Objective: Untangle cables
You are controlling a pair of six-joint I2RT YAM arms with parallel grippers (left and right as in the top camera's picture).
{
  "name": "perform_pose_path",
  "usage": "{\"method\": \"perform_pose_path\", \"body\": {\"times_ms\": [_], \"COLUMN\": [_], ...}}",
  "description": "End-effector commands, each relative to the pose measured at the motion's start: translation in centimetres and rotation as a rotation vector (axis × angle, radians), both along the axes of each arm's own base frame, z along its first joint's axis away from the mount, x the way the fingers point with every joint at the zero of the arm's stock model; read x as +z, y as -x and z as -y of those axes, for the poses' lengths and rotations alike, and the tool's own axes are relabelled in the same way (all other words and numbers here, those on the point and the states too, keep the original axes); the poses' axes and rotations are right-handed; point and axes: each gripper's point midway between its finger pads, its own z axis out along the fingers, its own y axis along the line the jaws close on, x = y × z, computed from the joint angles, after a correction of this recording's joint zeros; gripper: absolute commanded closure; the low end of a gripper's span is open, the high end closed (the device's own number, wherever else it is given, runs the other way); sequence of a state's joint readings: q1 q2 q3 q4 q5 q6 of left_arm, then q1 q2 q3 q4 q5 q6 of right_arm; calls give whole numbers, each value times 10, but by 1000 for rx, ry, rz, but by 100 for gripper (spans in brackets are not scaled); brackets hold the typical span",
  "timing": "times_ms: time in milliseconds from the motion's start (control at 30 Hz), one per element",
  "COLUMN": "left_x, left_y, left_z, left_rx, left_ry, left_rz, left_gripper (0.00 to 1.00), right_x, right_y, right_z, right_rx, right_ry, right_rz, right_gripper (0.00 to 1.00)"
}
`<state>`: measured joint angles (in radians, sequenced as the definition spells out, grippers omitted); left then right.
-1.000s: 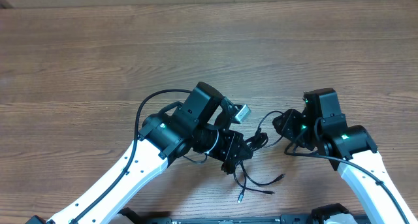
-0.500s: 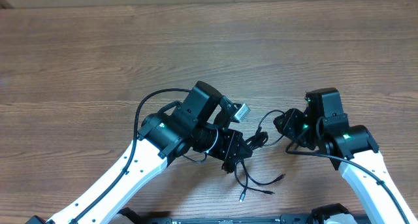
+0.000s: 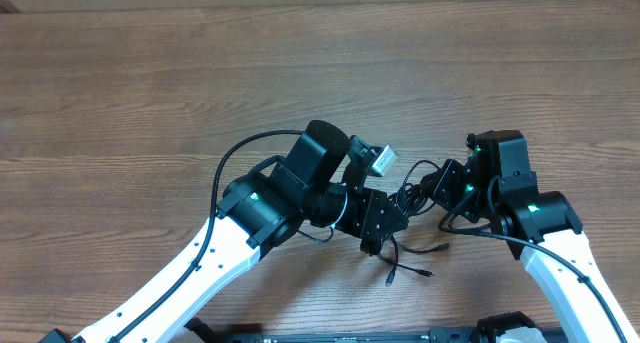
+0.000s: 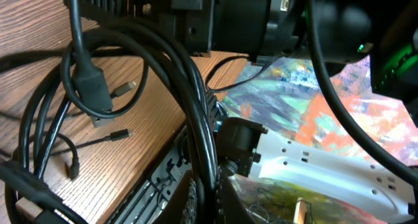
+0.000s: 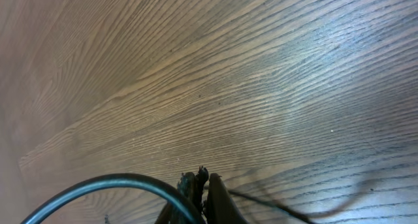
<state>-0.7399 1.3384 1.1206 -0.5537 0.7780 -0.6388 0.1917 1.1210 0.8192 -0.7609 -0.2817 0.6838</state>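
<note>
The cables (image 3: 405, 197) are thin black cords bunched between my two grippers near the table's front edge. Loose plug ends trail toward the front (image 3: 403, 270). My left gripper (image 3: 376, 223) is shut on several cords of the cables (image 4: 199, 119), which run up from between its fingers (image 4: 207, 196). Loops and small plugs (image 4: 121, 89) hang over the wood to the left. My right gripper (image 3: 441, 183) is shut on a cable; its fingertips (image 5: 205, 182) pinch a black cord (image 5: 117, 182), and a thin strand (image 5: 287, 209) trails right over the table.
The wooden table (image 3: 150, 83) stretches to the back and both sides. The table's front edge and a black rail (image 4: 153, 178) lie close under the left gripper. The two arms are close together, and the right arm's body (image 4: 313, 152) fills the left wrist view.
My left gripper has moved right, toward the right gripper, dragging the cables with it. The loose plug ends have shifted right. The right gripper has barely moved.
</note>
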Motion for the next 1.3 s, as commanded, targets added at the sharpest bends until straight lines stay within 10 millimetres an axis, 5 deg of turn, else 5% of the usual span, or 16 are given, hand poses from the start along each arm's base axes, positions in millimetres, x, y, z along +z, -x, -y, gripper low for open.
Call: {"method": "perform_pose_path", "body": {"times_ms": [0,200,333,767,1267], "left_x": [-1,-29,-31,-14,6], "left_y": [-4,-19,-18,23,63], "left_z": [-2,-23,-22,18,32], "left_rx": [46,205,214,48,-161], "left_ry": [-35,-204,-209,-117,5], "left_rz": [-2,-32,-54,7,-19], "left_gripper": [96,96,95,96,96], "right_x": [9,19,30,35,8], "right_y": [-4,-5,-5,-5,-6], "right_z": [-1,-17,-31,-43,-2], "right_rx": [-4,51,106,158,10], "right_ry": [-9,-95,-174,-185,43], "right_rz": [27,47,72,105,50], "right_gripper": [96,96,96,96,96]}}
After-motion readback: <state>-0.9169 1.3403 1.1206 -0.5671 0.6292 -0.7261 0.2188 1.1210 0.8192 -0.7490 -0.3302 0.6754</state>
